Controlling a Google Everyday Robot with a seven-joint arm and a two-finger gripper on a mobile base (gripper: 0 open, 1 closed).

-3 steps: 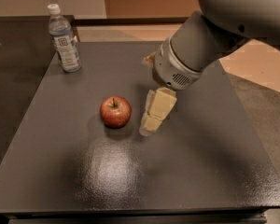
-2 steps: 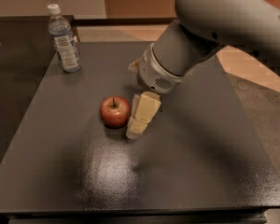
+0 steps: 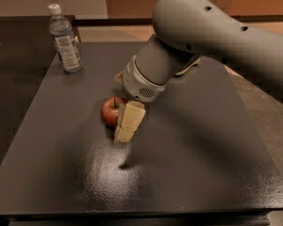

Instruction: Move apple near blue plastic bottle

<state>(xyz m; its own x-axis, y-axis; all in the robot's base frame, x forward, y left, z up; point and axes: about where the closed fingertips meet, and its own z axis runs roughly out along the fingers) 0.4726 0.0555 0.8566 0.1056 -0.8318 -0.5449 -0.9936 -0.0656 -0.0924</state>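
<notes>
The red apple (image 3: 110,111) sits on the dark table (image 3: 188,154), left of centre. My gripper (image 3: 126,126), cream-coloured, hangs from the big grey arm (image 3: 203,36) and is open around the apple, not yet touching it, low over the table, covering part of it. The blue plastic bottle (image 3: 65,37), clear with a white cap and a label, stands upright at the table's far left corner, well away from the apple and the gripper.
A pale object (image 3: 188,68) shows partly behind the arm near the table's far side. The table's left edge drops to a dark surface (image 3: 14,79). Brownish floor (image 3: 269,107) lies past the right edge.
The arm and gripper have moved left and toward the apple, from a gap beside it to open around it, not yet touching. The apple and bottle have not visibly moved.
</notes>
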